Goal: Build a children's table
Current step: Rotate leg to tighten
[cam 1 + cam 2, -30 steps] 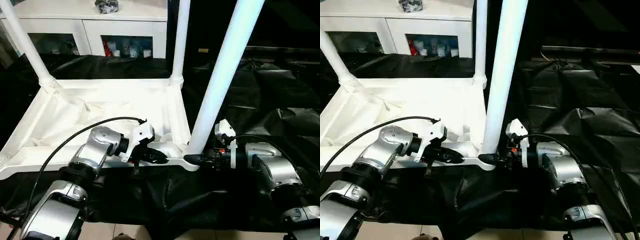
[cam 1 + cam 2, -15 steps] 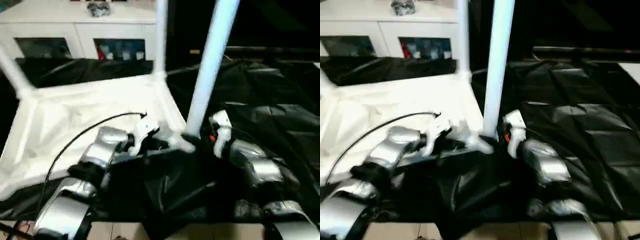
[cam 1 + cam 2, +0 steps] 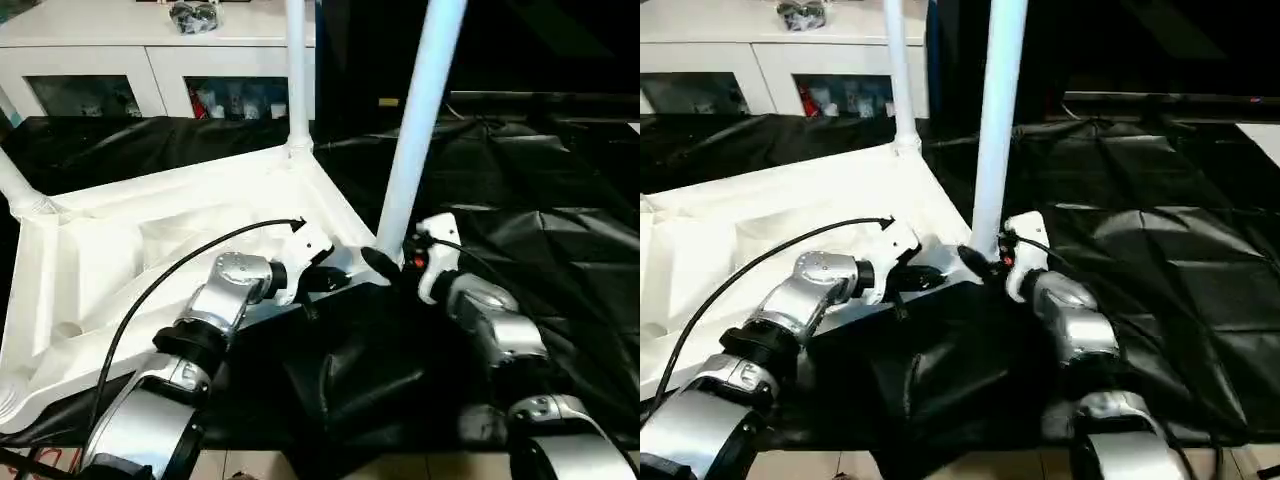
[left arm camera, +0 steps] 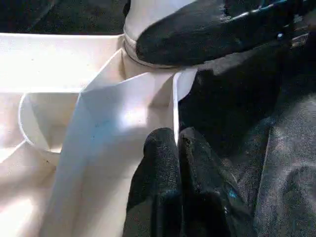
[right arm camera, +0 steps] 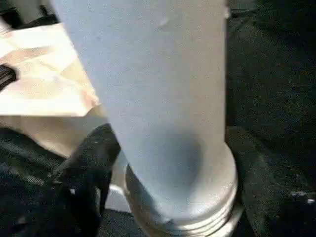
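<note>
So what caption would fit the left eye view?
Robot's right gripper flanks a standing leg at the upturned tabletop; shut left gripper meets its rim.

The children's table top [image 3: 130, 250], white plastic with its ribbed underside facing up, lies on the left half of the head view, slewed so that its near right corner points toward the frame's centre. Three tapered white tube legs stand upright in round corner sockets: one [image 3: 420, 120] at that near right corner, rising out of the top edge just right of centre, one [image 3: 296, 75] at the far right corner, top centre, and one [image 3: 12, 182] at the far left corner, leaning toward the left edge. A round socket [image 3: 66, 330] near the lower left stands empty.
</note>
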You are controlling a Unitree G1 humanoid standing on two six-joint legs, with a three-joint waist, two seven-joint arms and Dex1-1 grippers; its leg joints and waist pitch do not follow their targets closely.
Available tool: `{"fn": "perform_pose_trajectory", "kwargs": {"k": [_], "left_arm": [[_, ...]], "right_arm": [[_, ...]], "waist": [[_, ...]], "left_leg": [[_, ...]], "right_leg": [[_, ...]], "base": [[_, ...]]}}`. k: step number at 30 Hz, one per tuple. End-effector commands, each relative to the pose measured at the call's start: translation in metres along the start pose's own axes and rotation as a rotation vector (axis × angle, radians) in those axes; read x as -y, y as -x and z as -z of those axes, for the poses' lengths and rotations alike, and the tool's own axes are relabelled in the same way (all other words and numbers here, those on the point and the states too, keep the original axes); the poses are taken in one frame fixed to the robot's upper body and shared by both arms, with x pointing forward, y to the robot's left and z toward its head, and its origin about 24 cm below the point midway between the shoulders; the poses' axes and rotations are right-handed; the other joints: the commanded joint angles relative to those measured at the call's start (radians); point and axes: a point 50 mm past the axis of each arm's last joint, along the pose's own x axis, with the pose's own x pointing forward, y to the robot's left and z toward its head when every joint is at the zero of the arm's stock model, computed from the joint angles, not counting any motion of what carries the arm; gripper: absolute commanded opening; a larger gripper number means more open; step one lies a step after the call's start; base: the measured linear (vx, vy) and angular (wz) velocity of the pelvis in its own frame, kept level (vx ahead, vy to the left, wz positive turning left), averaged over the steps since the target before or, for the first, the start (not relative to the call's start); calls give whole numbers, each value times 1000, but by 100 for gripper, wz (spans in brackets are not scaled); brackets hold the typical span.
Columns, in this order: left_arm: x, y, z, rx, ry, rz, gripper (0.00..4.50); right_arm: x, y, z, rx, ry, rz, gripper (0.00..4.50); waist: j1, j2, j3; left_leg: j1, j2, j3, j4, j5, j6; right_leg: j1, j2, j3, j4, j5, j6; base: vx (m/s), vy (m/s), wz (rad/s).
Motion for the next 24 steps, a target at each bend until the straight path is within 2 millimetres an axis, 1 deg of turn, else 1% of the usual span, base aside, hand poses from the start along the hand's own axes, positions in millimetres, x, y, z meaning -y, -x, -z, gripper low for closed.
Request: {"fn": "perform_pose_trajectory", "kwargs": {"k": [1,2,3,4,5,6,7,8,9,10,11,13,14,15,17,18,19,21,23,24], "left_arm": [[18,-12,-17,95,-69,153,0],[18,-10,-16,93,-74,166,0],[18,-10,-16,93,-74,166,0],[18,-8,-15,90,-80,182,0],[17,-3,-13,84,-89,212,0],[17,-3,-13,84,-89,212,0],[17,2,-11,75,-95,245,0],[18,6,-9,67,-100,276,0],[18,6,-9,67,-100,276,0],[18,10,-7,55,-104,305,0],[18,13,-5,43,-108,323,0],[18,15,-4,36,-112,335,0],[17,17,-3,29,-114,345,0],[17,19,-2,25,-115,352,0],[17,20,-2,22,-115,360,0],[17,21,-2,22,-115,362,0],[18,21,-2,22,-115,364,0],[18,21,-1,20,-115,370,0],[18,21,-1,20,-115,371,0],[19,21,-1,18,-115,374,0]], "right_arm": [[-26,-8,18,-79,6,-207,379],[-26,-5,17,-76,20,-238,379],[-26,-5,17,-76,20,-238,379],[-26,-1,15,-74,35,-275,379],[-26,6,15,-91,52,-347,379],[-26,6,15,-91,52,-347,379],[-25,14,16,-117,57,-415,379],[-24,20,16,-139,58,-469,379],[-24,20,16,-139,58,-469,379],[-24,26,16,-161,51,-514,379],[-24,30,17,-176,52,-548,379],[-25,32,17,-188,57,-571,379],[-25,35,18,-207,59,-598,363],[-27,37,20,-227,54,-625,353],[-29,39,22,-253,46,-657,346],[-29,40,23,-260,46,-664,334],[-30,40,23,-266,45,-668,334],[-30,41,24,-272,43,-674,311],[-31,42,24,-274,40,-677,307],[-31,42,24,-278,33,-682,299]], "waist": [[5,-10,-55],[6,-11,-56],[10,-10,-59],[12,-8,-60],[13,-9,-61],[19,-10,-61],[21,-8,-60],[28,-14,-59],[35,-11,-57],[34,-12,-55],[38,-13,-54],[39,-11,-53],[39,-12,-52],[39,-13,-52],[42,-13,-52],[44,-13,-53],[46,-13,-53],[49,-13,-54],[51,-12,-56],[52,-14,-57]], "left_leg": [[5,21,-11,-61,-228,57],[5,21,-11,-59,-220,61],[5,22,-8,-56,-198,74],[4,24,-8,-55,-175,86],[5,23,-6,-53,-167,91],[6,24,-6,-51,-160,103],[6,25,-4,-51,-161,109],[8,25,-4,-51,-172,111],[10,28,-3,-52,-186,110],[9,28,-4,-55,-192,106],[12,30,-4,-56,-207,95],[11,31,-6,-60,-227,78],[12,31,-6,-61,-237,67],[12,30,-7,-62,-239,63],[14,32,-6,-62,-241,58],[15,31,-6,-61,-239,56],[15,31,-6,-61,-235,55],[14,30,-6,-60,-220,56],[13,31,-6,-58,-205,57],[11,29,-6,-57,-198,59]], "right_leg": [[44,-41,27,-76,-143,-232],[46,-41,26,-74,-126,-237],[49,-41,26,-69,-79,-252],[50,-40,24,-64,-36,-267],[50,-39,24,-62,-21,-272],[52,-40,22,-61,-6,-280],[49,-40,23,-60,-5,-286],[51,-39,22,-62,-32,-283],[47,-42,25,-64,-55,-278],[46,-43,24,-67,-74,-275],[45,-43,25,-69,-105,-268],[45,-45,25,-71,-147,-260],[43,-45,25,-74,-166,-254],[43,-45,26,-74,-173,-250],[42,-46,27,-74,-175,-247],[42,-46,28,-75,-180,-245],[42,-46,28,-74,-175,-244],[42,-46,28,-72,-156,-246],[43,-46,27,-69,-133,-249],[45,-46,26,-67,-121,-250]], "base": [[0,0,0],[0,0,0],[0,0,0],[0,0,0],[0,0,0],[0,0,0],[0,0,0],[0,0,0],[0,0,0],[0,0,0],[0,0,0],[0,0,0],[0,0,0],[0,0,0],[0,0,0],[0,0,0],[0,0,0],[0,0,0],[0,0,0],[0,0,0]]}}
